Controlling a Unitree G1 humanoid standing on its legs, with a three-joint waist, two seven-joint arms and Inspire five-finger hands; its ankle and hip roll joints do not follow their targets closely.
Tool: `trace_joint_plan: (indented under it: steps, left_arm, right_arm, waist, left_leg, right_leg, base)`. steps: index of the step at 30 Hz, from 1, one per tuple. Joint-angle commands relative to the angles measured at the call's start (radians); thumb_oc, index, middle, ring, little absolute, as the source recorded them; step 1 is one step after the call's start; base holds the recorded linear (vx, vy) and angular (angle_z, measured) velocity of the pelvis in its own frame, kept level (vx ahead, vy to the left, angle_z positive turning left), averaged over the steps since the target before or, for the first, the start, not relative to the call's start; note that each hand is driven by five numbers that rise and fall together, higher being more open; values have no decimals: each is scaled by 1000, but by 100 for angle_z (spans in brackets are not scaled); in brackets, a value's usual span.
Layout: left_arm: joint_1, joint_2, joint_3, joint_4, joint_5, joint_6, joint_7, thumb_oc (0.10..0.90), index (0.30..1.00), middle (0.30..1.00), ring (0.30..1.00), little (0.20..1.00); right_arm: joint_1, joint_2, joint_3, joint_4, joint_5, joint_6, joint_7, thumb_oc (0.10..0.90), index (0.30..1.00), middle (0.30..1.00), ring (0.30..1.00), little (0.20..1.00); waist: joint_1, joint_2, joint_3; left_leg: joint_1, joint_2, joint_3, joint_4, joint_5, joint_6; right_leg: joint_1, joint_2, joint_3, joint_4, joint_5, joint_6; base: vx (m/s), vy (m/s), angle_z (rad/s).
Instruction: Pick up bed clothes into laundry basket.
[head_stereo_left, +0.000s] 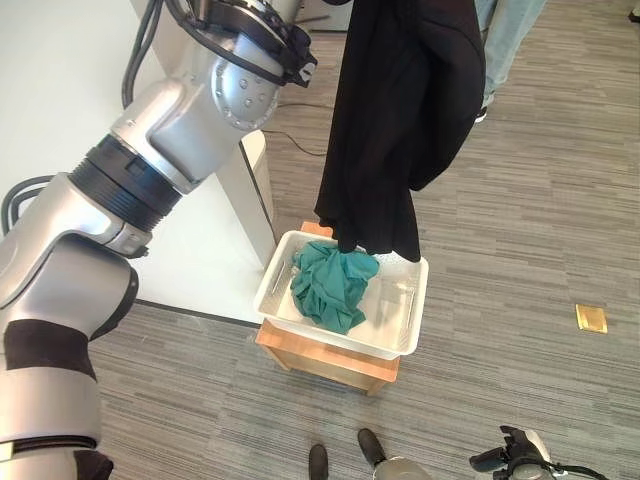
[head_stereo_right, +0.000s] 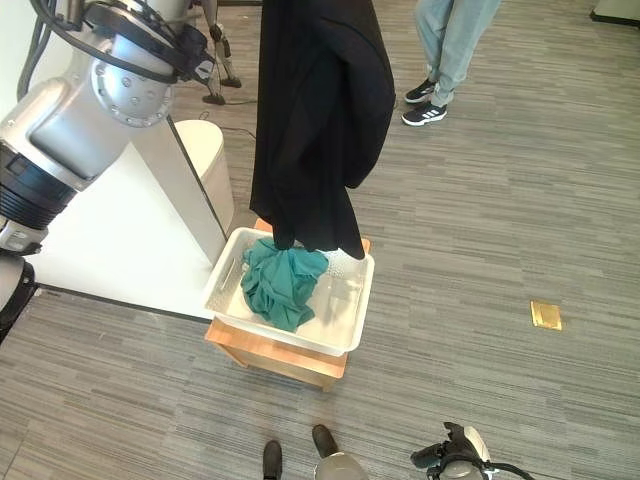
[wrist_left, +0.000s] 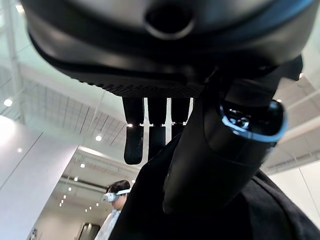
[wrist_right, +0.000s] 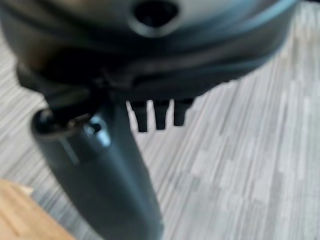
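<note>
While the left hand pinches a black garment between thumb and fingers, the cloth hangs from high up, its lower hem reaching the white laundry basket. That basket sits on a low wooden stool and holds a crumpled teal cloth. Over bare floor, the right hand seems relaxed and holds nothing. A person stands beyond.

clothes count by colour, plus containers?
Black cloth: 1, hanging from the left hand, hem touching the basket
Teal cloth: 1, in the basket
White basket: 1, on a wooden stool
Total: 2 cloths, 1 basket
</note>
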Motion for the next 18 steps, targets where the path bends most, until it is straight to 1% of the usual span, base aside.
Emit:
trace_joint_plan:
  steps: [1, 7, 10, 12, 13, 16, 18]
  left_arm:
    - [-198, 41, 60, 105, -27, -40, 64, 400, 300, 300, 300, 300]
    - [-222, 81, 38, 148, -20, -35, 75, 400, 300, 300, 300, 300]
    - [-275, 127, 4, 228, -10, -23, 87, 400, 300, 300, 300, 300]
    - [-289, 115, 8, 241, -4, -13, 95, 400, 300, 300, 300, 300]
    - [-294, 118, 8, 258, -10, -4, 104, 400, 300, 300, 300, 300]
    - [-360, 134, -47, 340, -28, -3, 89, 400, 300, 300, 300, 300]
    - [-402, 166, -87, 353, -30, -3, 89, 400, 300, 300, 300, 300]
  right_arm:
    - [114, -60, -3, 1, -5, -11, 3, 800, 900, 900, 900, 900]
    - [142, -55, -12, 15, 7, -19, 11, 800, 900, 900, 900, 900]
    - [155, -58, -28, 41, 33, -25, 18, 800, 900, 900, 900, 900]
    - [122, -42, 16, 52, 15, -28, 30, 800, 900, 900, 900, 900]
    - [120, -44, 17, 57, 20, -26, 25, 800, 900, 900, 900, 900]
    - [131, -45, 6, 60, 18, -34, 18, 800, 900, 900, 900, 900]
    - [123, -52, 2, 58, 16, -32, 16, 800, 900, 900, 900, 900]
  waist:
    - [6, 6, -113]
    - [7, 6, -114]
    - [12, 2, -118]
    - [35, 1, -122]
    - [35, 0, -124]
    - [32, 5, -129]
    - [34, 5, -131]
  left_leg:
    - [36, 36, -3, 1, -118, -52]
    - [37, 35, 3, 1, -117, -51]
    - [35, 37, 4, 1, -113, -53]
    - [35, 38, -7, 1, -112, -52]
    - [34, 37, -8, 1, -111, -52]
    - [35, 38, -6, 1, -113, -53]
    - [34, 39, -3, 1, -114, -53]
  right_leg:
    - [-69, -87, -2, 8, 13, 136]
    - [-66, -89, -3, 6, 14, 134]
    - [-66, -89, -8, 5, 12, 134]
    - [-63, -90, -13, 4, 6, 131]
    - [-62, -89, -13, 4, 5, 131]
    - [-61, -90, -13, 3, 5, 133]
    - [-64, -90, -13, 3, 5, 134]
  base:
    - [0, 0, 0]
    - [0, 0, 0]
    - [0, 0, 0]
    - [0, 0, 0]
    - [32, -15, 1]
    - [0, 0, 0]
    - [7, 8, -2]
